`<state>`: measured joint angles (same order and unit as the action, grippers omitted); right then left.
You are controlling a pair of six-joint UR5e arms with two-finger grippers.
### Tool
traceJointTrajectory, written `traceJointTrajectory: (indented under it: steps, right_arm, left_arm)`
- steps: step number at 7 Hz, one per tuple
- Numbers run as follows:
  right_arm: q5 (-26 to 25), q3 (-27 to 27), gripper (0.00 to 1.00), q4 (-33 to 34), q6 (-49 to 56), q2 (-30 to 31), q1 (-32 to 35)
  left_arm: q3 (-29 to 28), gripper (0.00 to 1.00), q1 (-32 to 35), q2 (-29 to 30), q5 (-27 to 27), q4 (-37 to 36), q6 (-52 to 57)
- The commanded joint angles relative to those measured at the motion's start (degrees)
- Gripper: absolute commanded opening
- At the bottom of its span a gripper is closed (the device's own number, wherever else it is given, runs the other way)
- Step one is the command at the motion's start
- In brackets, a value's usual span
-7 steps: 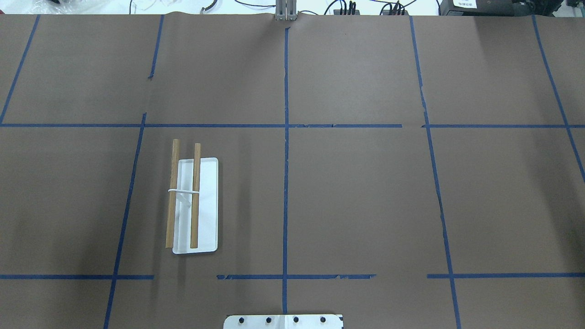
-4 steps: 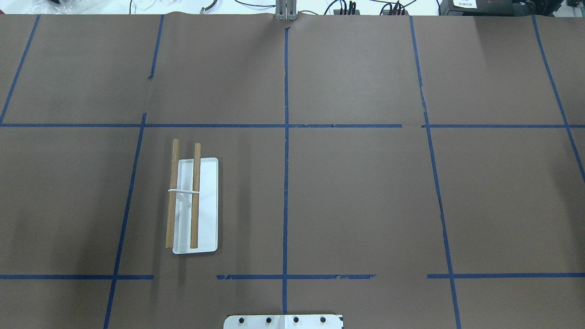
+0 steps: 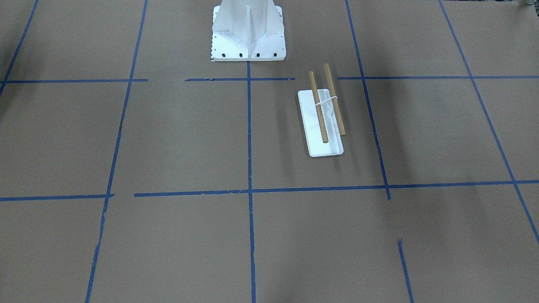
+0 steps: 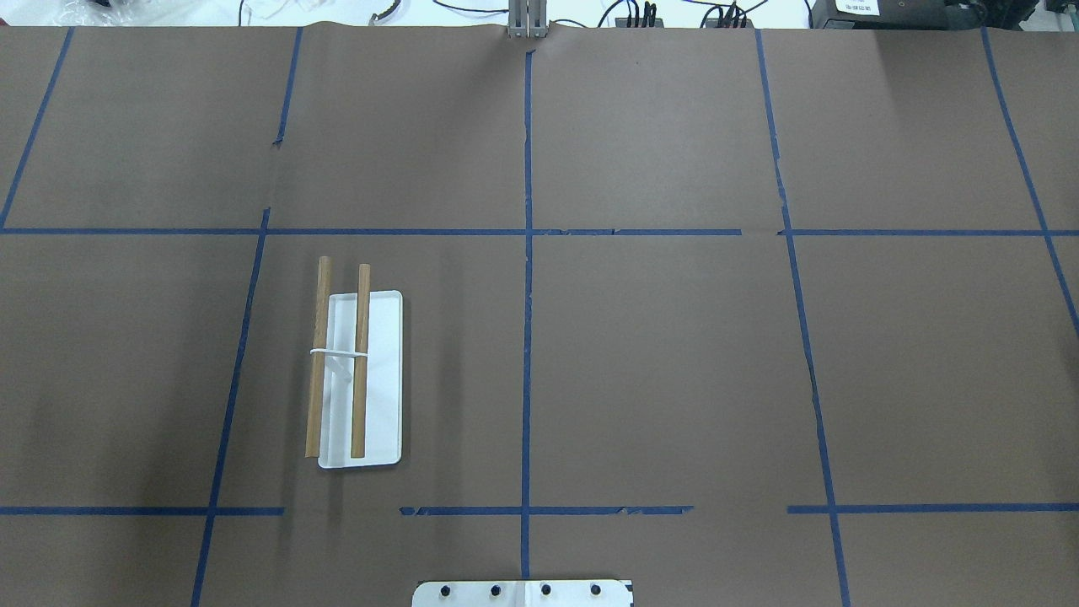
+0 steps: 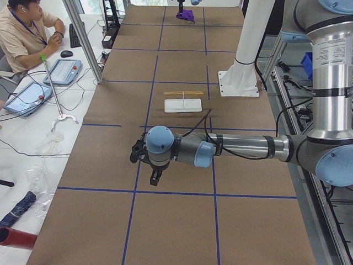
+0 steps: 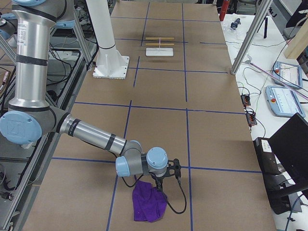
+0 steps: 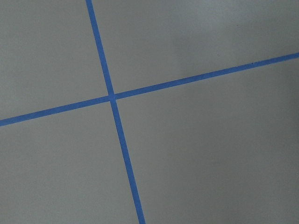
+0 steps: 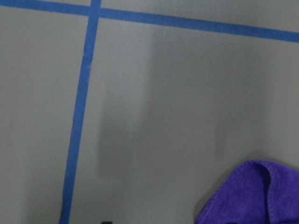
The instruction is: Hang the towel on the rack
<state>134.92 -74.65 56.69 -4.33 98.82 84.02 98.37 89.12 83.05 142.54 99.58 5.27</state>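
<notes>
The rack (image 4: 358, 379) stands on the table's left half, with a flat white base and two parallel wooden dowels; it also shows in the front-facing view (image 3: 322, 122) and small in both side views (image 5: 183, 105) (image 6: 160, 49). The purple towel (image 6: 149, 204) lies crumpled on the table at the robot's far right end, and its edge shows in the right wrist view (image 8: 252, 196). My right gripper (image 6: 169, 174) hangs low beside and just above the towel. My left gripper (image 5: 156, 176) hangs over bare table at the far left end. The right gripper is open; I cannot tell if the left one is open or shut.
The white metal pedestal (image 3: 248, 33) with bolt holes stands at the robot's side of the table. Blue tape lines (image 4: 527, 337) cross the brown table cover. An operator (image 5: 27, 33) sits beside the table's far side, with tablets and a metal frame post (image 5: 83, 38) nearby.
</notes>
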Motion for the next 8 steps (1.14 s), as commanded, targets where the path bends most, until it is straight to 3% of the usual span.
traceJointTrajectory:
  steps: [1, 5, 8]
  right_arm:
    - [2.1, 0.6, 0.76, 0.3, -0.3, 2.2, -0.4]
    - [2.1, 2.4, 0.51, 0.2, -0.1, 2.8, -0.7]
    - [1.3, 4.1, 0.5, 0.2, -0.4, 1.9, -2.2]
  left_arm:
    - [0.0, 1.0, 0.0, -0.1, 0.0, 0.0, 0.0]
    - [-0.3, 1.0, 0.0, 0.2, 0.0, 1.3, -0.1]
    - [-1.4, 1.0, 0.0, 0.2, 0.0, 3.3, -0.1]
